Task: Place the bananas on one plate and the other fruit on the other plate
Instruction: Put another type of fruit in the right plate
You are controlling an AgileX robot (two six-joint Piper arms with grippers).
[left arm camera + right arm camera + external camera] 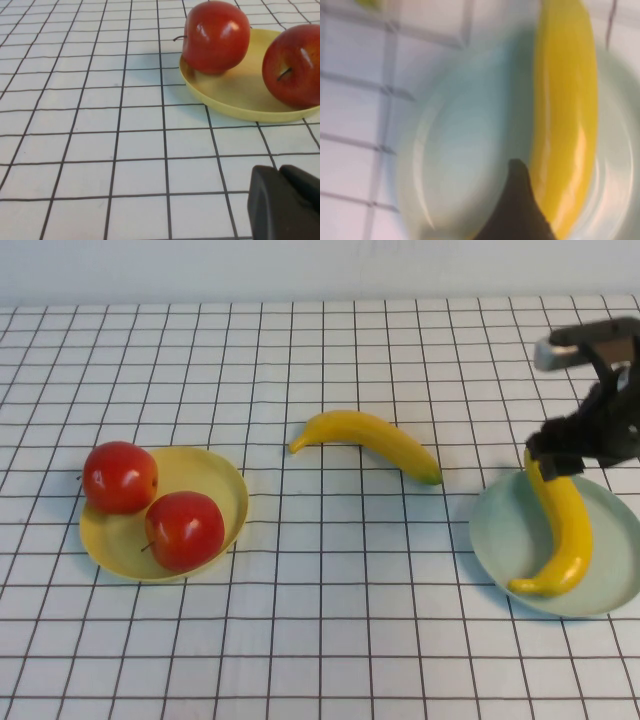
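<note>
One banana [562,530] lies in the pale blue-green plate [500,540] at the right. My right gripper [560,455] hangs over its far end, open, and the right wrist view shows one dark finger [517,210] beside the banana [565,100] on the plate [470,135]. The other banana [370,443] lies on the cloth in the middle. Two red apples [120,477] [184,530] sit on the yellow plate [215,475] at the left. My left gripper [280,171] is shut and empty, low over the cloth a little short of that yellow plate [235,95] and its apples [216,36] [295,65].
A white cloth with a black grid [330,620] covers the whole table. The blue-green plate reaches the right edge of the high view.
</note>
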